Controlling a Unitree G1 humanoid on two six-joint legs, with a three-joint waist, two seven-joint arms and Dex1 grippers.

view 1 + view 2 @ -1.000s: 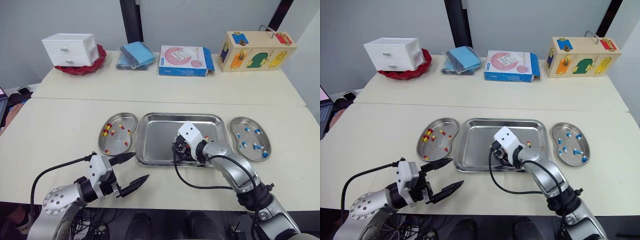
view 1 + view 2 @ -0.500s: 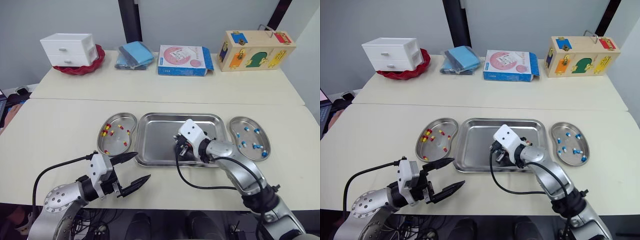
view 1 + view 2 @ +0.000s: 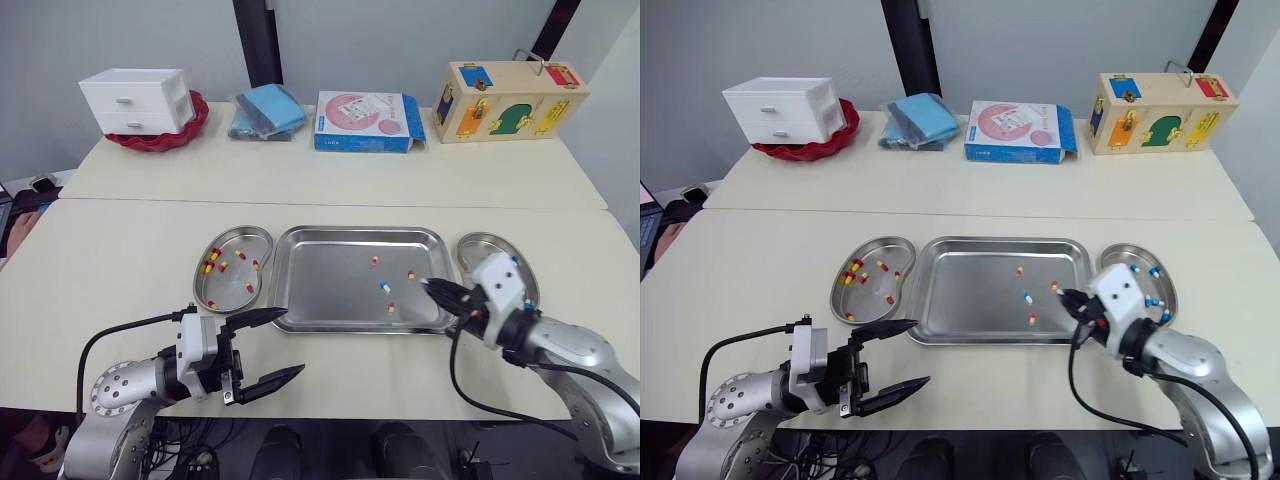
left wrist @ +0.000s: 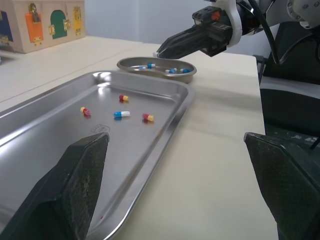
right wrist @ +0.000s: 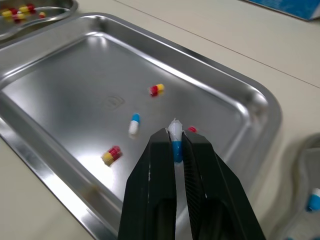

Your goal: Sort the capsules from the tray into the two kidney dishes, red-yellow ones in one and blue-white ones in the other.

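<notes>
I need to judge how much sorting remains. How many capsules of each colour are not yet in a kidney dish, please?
Red-yellow capsules, loose in the tray: 3
Blue-white capsules, one loose in the tray, one pinched in the right tool: 2
Total: 5

Three red-yellow capsules and one blue-white capsule are lying in the tray between two kidney dishes; another blue-white one is sitting pinched in the right gripper
</notes>
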